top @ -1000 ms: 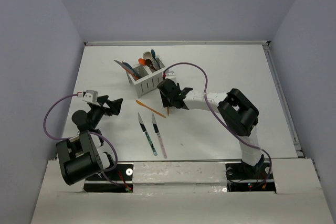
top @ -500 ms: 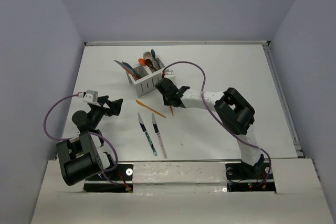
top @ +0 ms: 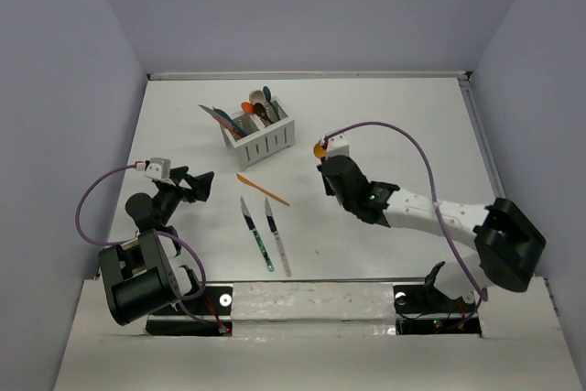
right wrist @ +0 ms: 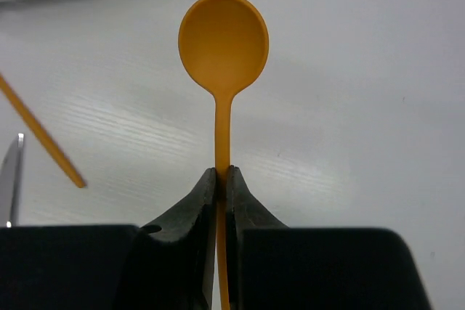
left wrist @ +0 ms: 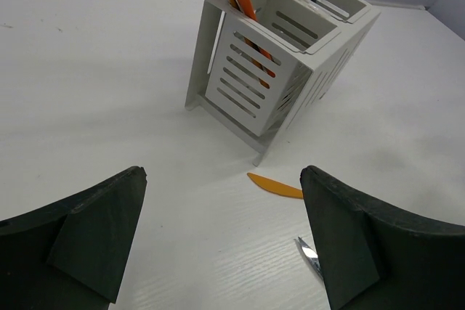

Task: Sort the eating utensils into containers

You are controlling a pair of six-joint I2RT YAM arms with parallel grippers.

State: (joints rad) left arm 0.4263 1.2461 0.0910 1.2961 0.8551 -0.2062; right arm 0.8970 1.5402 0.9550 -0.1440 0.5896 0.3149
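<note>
The right arm reaches from its base at the desk's [top: 394, 116] near edge out to the right, folds at the elbow close to the right edge, and runs its forearm back left toward the desk's middle. The right gripper [top: 324, 160] has its fingers [right wrist: 190, 208] pressed together on the thin handle of an orange spoon [right wrist: 224, 38]. The handle is pinched upright between the fingertips, with the round bowl sticking out ahead of them above the desk surface. The spoon is just right of the white slotted caddy [top: 265, 139] and apart from it.

The left arm is folded near the near-left corner, forearm angled toward the middle. The left gripper [top: 203, 185] is spread wide with nothing between its fingers [left wrist: 94, 230], facing the caddy.

The caddy stands toward the far edge, left of centre, with utensils [top: 259, 105] standing in both compartments. An orange knife [top: 263, 190] lies flat in front of it. Nearer the near edge, a teal-handled knife [top: 257, 234] and a pink-handled knife [top: 277, 237] lie side by side.
</note>
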